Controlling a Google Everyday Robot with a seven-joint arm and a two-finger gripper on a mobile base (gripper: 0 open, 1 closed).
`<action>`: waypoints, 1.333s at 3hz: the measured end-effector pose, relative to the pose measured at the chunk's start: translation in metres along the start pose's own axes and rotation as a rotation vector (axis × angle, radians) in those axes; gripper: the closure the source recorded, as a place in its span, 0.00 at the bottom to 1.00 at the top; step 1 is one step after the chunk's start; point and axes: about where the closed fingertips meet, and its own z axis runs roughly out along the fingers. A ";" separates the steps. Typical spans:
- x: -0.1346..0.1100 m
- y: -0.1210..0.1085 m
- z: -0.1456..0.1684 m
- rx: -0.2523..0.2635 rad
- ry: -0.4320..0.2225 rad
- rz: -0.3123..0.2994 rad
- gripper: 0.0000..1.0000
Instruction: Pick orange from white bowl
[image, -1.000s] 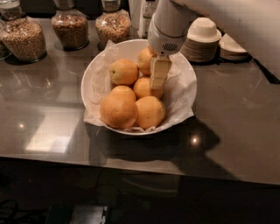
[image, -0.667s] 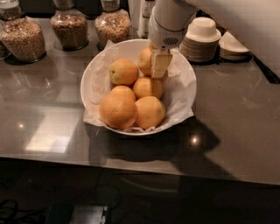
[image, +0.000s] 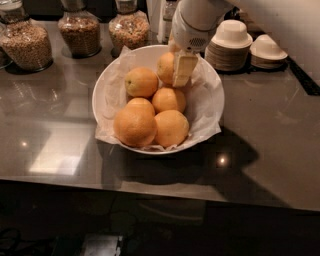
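Gripper (image: 183, 70) down in the white bowl (image: 100, 95) on a dark counter (image: 270, 130), against the rearmost orange (image: 164, 67).

The glossy counter carried everything; the pale robot arm (image: 200, 20) came in from the top right and hid part of the bowl's back rim. The wide bowl sat mid-counter, lined with crinkled white paper (image: 206, 107). Three glass jars (image: 80, 30) of grain stood behind it on the left, and stacked small bowls (image: 229, 47) and plates (image: 268, 50) behind on the right. The gripper hung at the orange's right side, covering that edge; whether it was closed on the fruit could not be told. The orange was round, dull yellow-orange, touching the pile of five others (image: 135, 125) in front.
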 end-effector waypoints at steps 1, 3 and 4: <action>-0.001 0.007 0.014 -0.025 -0.084 0.022 1.00; -0.005 0.015 -0.002 0.002 -0.187 0.024 1.00; -0.044 0.031 -0.060 0.124 -0.385 -0.062 1.00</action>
